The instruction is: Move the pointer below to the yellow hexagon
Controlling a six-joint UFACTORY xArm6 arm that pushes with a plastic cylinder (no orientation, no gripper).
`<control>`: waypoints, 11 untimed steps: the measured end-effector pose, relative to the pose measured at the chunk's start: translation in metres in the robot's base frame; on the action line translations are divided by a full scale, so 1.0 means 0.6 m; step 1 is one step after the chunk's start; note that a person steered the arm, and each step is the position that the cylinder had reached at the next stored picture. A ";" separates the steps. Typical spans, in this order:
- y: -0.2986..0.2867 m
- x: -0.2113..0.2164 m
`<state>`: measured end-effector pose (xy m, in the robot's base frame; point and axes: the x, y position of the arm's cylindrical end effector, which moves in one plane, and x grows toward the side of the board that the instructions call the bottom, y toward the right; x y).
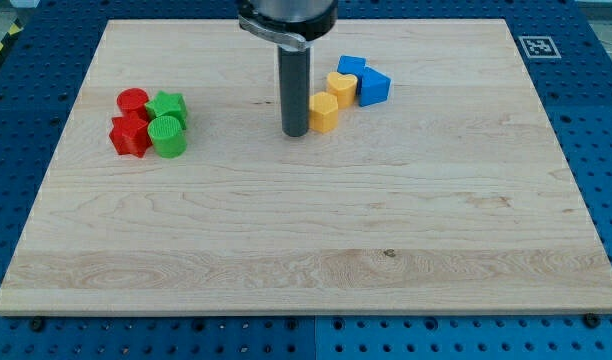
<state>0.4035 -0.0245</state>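
Observation:
The yellow hexagon sits on the wooden board near the view's top centre. A yellow heart lies just above and right of it. My tip rests on the board right beside the hexagon's left edge, touching or nearly touching it. The dark rod rises straight up from there to the arm mount at the view's top.
Two blue blocks sit right of the yellow heart. At the view's left is a cluster: a red cylinder, a red star-like block, a green star-like block and a green cylinder.

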 end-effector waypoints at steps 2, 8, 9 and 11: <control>0.027 -0.032; 0.204 0.077; 0.211 0.071; 0.211 0.044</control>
<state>0.4301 0.1021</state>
